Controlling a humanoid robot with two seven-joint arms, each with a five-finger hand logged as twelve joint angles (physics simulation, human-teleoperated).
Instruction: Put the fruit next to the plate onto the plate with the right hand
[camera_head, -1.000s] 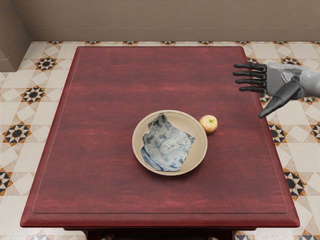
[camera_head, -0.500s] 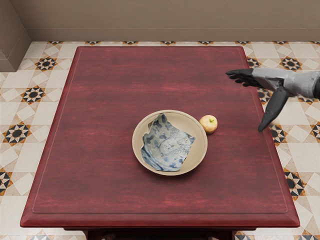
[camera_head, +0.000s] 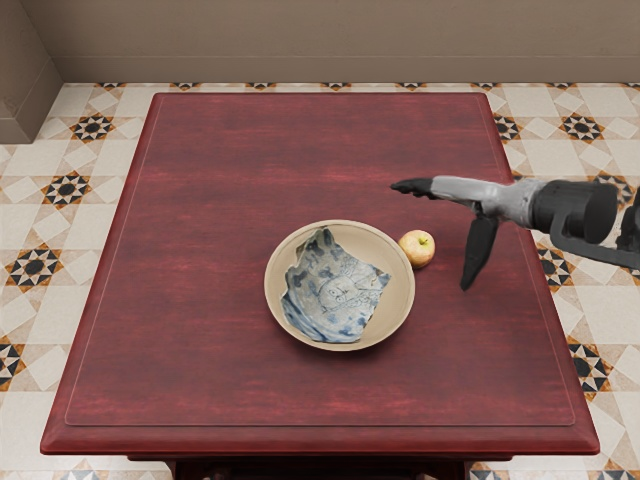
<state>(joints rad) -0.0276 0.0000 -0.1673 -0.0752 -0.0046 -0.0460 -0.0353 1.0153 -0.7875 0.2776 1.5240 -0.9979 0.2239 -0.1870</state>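
Broad bare table (camera_head: 200, 300) lies on every side of the plate (camera_head: 290, 250). The apple (camera_head: 417, 248) sits just beside the plate's right rim, under the right hand (camera_head: 468, 194), whose fingers are spread and hold nothing.

You're looking at a table (camera_head: 250, 160) w/ a dark red wood top: grain streaks run side to side, smooth, satin sheen, rounded moulded edge. The plate (camera_head: 400, 300) reads as ceramic, w/ a beige glaze, smooth, low sheen. Its inside has a blue-white painted patch w/ jagged edges. Fruit (camera_head: 417, 247): smooth skin, yellowish w/ a red blush, slight shine. Right hand (camera_head: 480, 200): light grey shell, matt, plastic or painted metal, can't tell which. Its fingers (camera_head: 415, 186) are black and matt. Forearm (camera_head: 570, 208): dark grey, smooth, soft highlight. Floor (camera_head: 40, 200): tiles, cream w/ brown-black star motifs, matt. Wall (camera_head: 300, 40): plain taupe, flat, matt.
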